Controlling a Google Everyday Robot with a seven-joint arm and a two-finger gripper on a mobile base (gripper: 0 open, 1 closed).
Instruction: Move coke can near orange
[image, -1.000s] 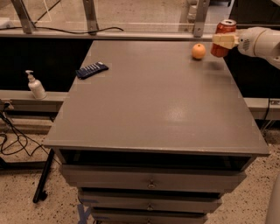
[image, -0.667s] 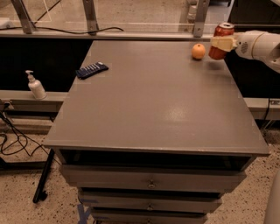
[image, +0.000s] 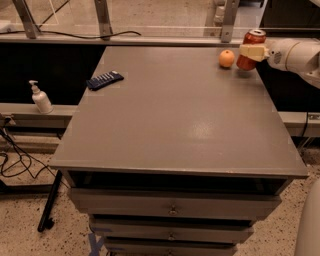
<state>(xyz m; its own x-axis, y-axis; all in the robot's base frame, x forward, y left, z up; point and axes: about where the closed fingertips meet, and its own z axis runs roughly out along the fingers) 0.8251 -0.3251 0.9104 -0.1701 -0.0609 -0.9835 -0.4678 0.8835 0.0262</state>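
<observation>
The coke can (image: 248, 59), red with a silver top, is at the far right of the grey table (image: 175, 115), slightly tilted, its base at or just above the surface. My gripper (image: 253, 51) reaches in from the right and is shut on the can, with a cream finger (image: 251, 51) across its front. The orange (image: 226, 58) sits on the table just left of the can, a small gap between them.
A dark blue flat object (image: 104, 79) lies at the table's far left. A white pump bottle (image: 41, 98) stands on a low ledge to the left. Drawers (image: 172, 207) sit under the tabletop. Cables lie on the floor at left.
The gripper has carried the can a little left and down, closer to the orange. The orange has not moved.
</observation>
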